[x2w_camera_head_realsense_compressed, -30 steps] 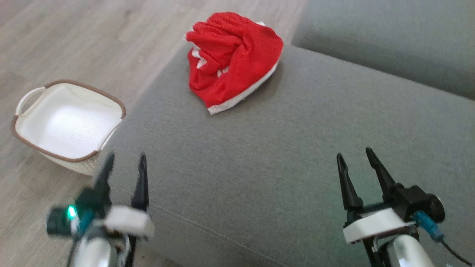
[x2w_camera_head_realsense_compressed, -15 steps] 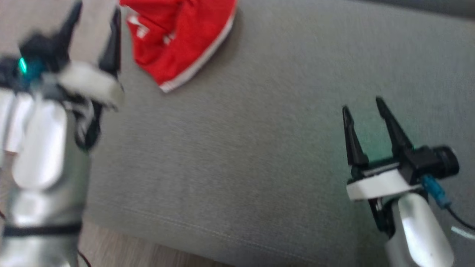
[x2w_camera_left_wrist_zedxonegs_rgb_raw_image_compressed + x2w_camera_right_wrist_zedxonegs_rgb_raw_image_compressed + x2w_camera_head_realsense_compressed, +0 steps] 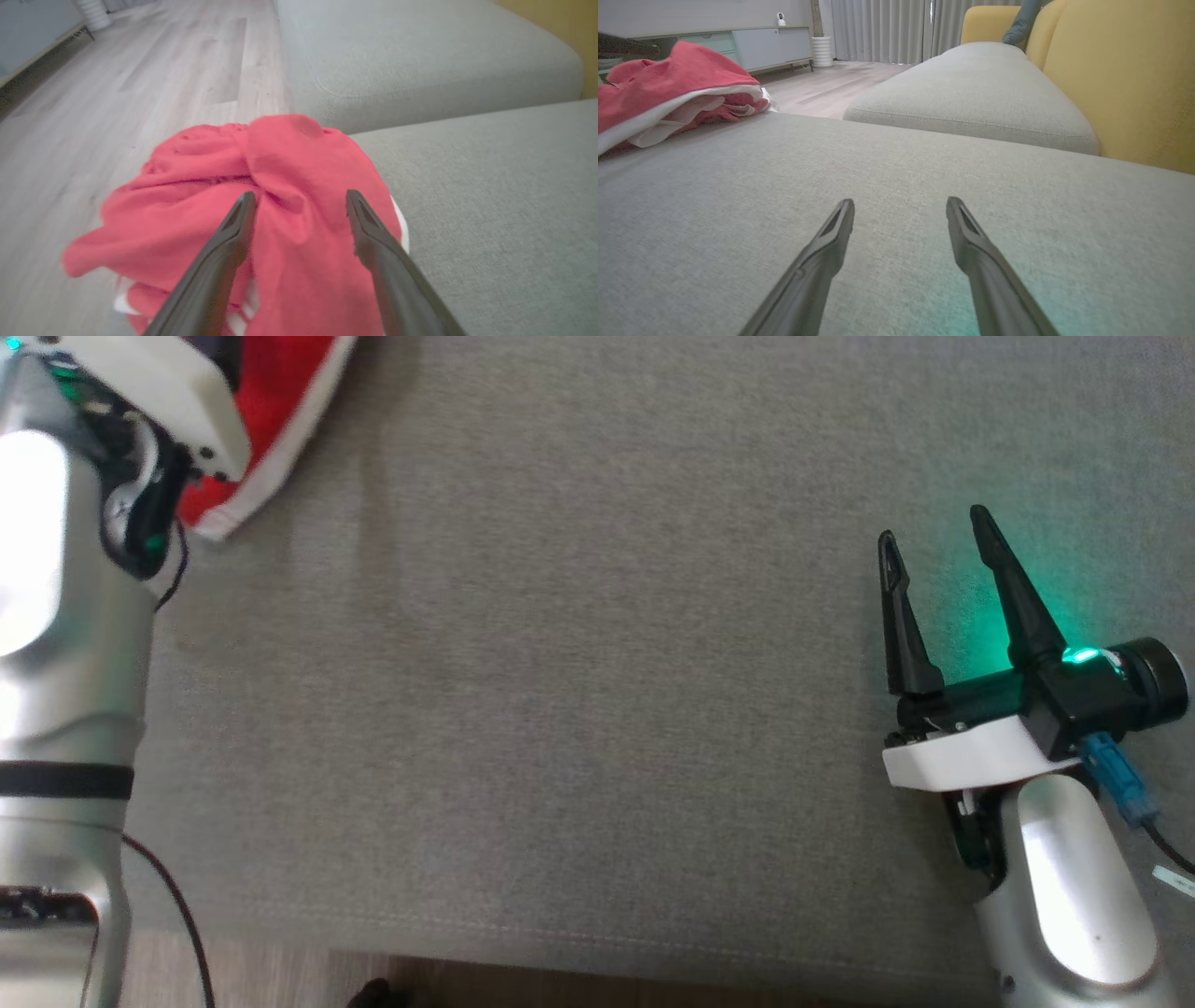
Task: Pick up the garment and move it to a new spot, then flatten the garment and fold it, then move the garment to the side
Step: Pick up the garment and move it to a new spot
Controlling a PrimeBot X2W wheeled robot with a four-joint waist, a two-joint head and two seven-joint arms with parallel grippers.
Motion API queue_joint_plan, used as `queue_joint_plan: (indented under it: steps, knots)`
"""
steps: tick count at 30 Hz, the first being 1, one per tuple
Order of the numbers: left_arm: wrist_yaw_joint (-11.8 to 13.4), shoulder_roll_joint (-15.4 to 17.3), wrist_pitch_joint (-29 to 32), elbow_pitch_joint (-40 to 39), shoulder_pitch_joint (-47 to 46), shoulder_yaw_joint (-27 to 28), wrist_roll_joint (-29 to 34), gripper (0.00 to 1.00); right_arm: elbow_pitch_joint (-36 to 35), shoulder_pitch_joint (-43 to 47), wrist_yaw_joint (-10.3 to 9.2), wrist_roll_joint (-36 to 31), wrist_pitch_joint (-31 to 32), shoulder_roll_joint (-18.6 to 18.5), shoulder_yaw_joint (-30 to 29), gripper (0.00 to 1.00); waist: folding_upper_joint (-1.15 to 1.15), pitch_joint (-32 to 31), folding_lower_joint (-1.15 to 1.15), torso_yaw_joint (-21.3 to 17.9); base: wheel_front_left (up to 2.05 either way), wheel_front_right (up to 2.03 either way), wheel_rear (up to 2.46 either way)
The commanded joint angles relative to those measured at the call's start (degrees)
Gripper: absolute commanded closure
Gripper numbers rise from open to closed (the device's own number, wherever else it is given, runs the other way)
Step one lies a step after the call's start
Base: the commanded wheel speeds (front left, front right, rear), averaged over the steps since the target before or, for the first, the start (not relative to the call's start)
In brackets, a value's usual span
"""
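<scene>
The garment (image 3: 280, 154) is lying bunched at the corner of the grey sofa cushion (image 3: 560, 663), the left gripper (image 3: 299, 198) is hanging right over it with fingers spread wide, perhaps brushing the cloth, and the right gripper (image 3: 934, 523) is hovering, fingers apart, over bare cushion well away.

Head camera: has tipped down onto the sofa seat (image 3: 597, 663).
Left end effector (image 3: 300, 196): has advanced from the seat's near edge; fingers now hang spread above the crumpled red garment (image 3: 196, 186).
</scene>
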Motion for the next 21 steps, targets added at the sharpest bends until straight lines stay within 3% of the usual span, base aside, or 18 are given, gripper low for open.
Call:
queue_joint_plan:
  steps: [1,5,12,13,15,17,18,21]
  knots:
    - [0.09,3.71,0.63,-1.28,-2.75,-0.04,-1.51,0.0,-2.31,-1.07,0.43,-0.43,-0.62,-0.1,1.22,0.0,0.0,2.12,-0.02,-1.88,0.0,0.0,0.0]
    - [0.08,5.42,3.21,0.83,-3.84,-4.85,-5.72,0.0,-2.49,-1.19,0.43,-0.46,-0.62,-0.1,1.19,0.0,0.0,2.62,-0.02,-2.26,0.0,0.0,0.0]
    - [0.17,7.25,7.13,6.02,-4.65,-7.2,-4.62,0.0,-2.19,-1.49,0.43,0.17,-0.62,-0.1,1.65,0.0,0.0,2.81,-0.02,-2.87,0.0,0.0,0.0]
    - [0.16,7.21,7.57,6.52,-4.62,-7.24,-5.03,0.09,-2.1,-1.48,0.43,0.27,-0.62,-0.1,1.72,0.0,0.0,2.76,-0.02,-2.97,0.0,0.0,0.0]
    - [0.14,7.17,7.9,7.06,-4.59,-7.41,-5.86,0.53,-1.88,-1.46,0.43,0.44,-0.62,-0.1,1.78,0.0,0.0,2.61,-0.02,-3.14,0.0,0.0,0.0]
    - [0.12,7.46,7.43,7.2,-4.65,-7.88,-6.1,0.9,-1.73,-1.55,0.43,0.63,-0.62,-0.1,1.69,0.0,0.0,2.45,-0.02,-3.27,0.0,0.0,0.0]
    - [0.11,7.48,7.02,7.17,-4.65,-8.1,-6.34,1.0,-1.71,-1.61,0.43,0.69,-0.62,-0.1,1.6,0.0,0.0,2.33,-0.02,-3.29,0.0,0.0,0.0]
    - [0.1,7.67,4.94,6.82,-5.03,-8.09,-7.03,1.0,-1.62,-1.75,0.43,0.9,-0.62,-0.1,1.42,0.0,0.0,1.79,-0.02,-3.31,0.0,0.0,0.0]
